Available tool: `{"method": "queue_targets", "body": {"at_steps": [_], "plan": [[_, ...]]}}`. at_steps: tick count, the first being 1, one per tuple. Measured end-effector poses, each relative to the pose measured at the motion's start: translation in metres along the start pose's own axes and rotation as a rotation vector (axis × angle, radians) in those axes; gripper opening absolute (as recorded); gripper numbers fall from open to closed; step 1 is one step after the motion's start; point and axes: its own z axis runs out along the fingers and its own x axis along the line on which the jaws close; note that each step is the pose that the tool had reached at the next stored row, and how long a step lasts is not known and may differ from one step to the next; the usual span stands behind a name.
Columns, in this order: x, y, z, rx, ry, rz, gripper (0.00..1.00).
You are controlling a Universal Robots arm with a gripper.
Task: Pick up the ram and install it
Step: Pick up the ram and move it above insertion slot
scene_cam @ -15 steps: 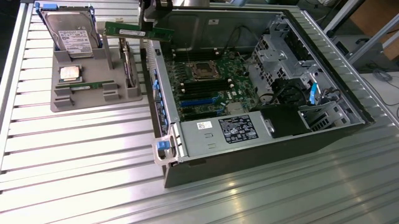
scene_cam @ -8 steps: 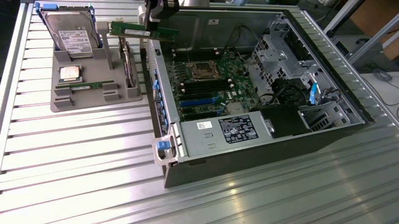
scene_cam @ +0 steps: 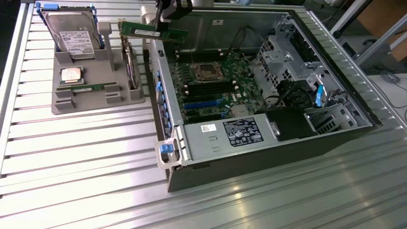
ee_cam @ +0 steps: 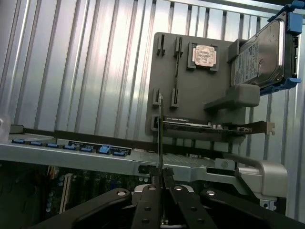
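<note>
The ram [ee_cam: 159,138] — its lower end — is hidden between the jaws.

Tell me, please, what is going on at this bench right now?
The robot arm's black gripper is shut on the long, thin green ram stick and holds it in the air, near the wall of the open grey computer case that faces the grey plastic parts holder. The stick is not yet seated on the green motherboard. On the holder sit a silver hard drive, a square silver processor and an upright expansion card.
</note>
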Motion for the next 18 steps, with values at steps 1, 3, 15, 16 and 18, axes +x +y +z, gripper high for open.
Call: {"method": "queue_targets", "body": {"at_steps": [1,3,15,16,18], "plan": [[0.0,-0.0013,-0.0002,-0.0009,-0.0001,0.0,0.13],[0.001,-0.008,-0.0009,-0.0055,-0.0008,0.0,0.13],[0.005,-0.0348,-0.0044,-0.0227,-0.0031,0.001,0.13],[0.005,-0.0359,-0.0046,-0.0234,-0.0032,0.001,0.13],[0.005,-0.0394,-0.005,-0.0255,-0.0036,0.001,0.13]]}}
